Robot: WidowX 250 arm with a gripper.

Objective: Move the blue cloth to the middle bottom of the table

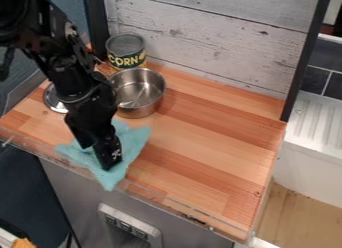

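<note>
- At the near front, a grey cabinet face with a pale grey fixture [132, 227] stands below a wooden tabletop of striped, reddish-brown planks [207, 142], edged by a clear strip
- A crumpled light blue-green cloth [137, 139] lies toward the left of the tabletop's near side, one pointed corner reaching the front edge
- Directly over the cloth, a black two-finger gripper [109, 162] hangs down on a black jointed robot arm [83, 87], its tip within the cloth's outline, with fabric spread to either side; whether it is open, closed or gripping the cloth, one cannot tell
- The relation that counts: the cloth lies right under the tool, while its likely destination, the middle of the near side, lies to the right in the view, so the coming move appears to call for a secure hold, then a short carry or drag along the front edge; a loose pinch could leave the cloth behind, and a path too near the edge could pull it over
- Beyond the cloth, a round stainless-steel pot [138, 92] sits near a silvery round lid [53, 98], partly hidden by the arm
- Farther back, a green-and-yellow labelled metal can [126, 52] stands before a whitewashed wood-plank backboard [214, 42]
</note>
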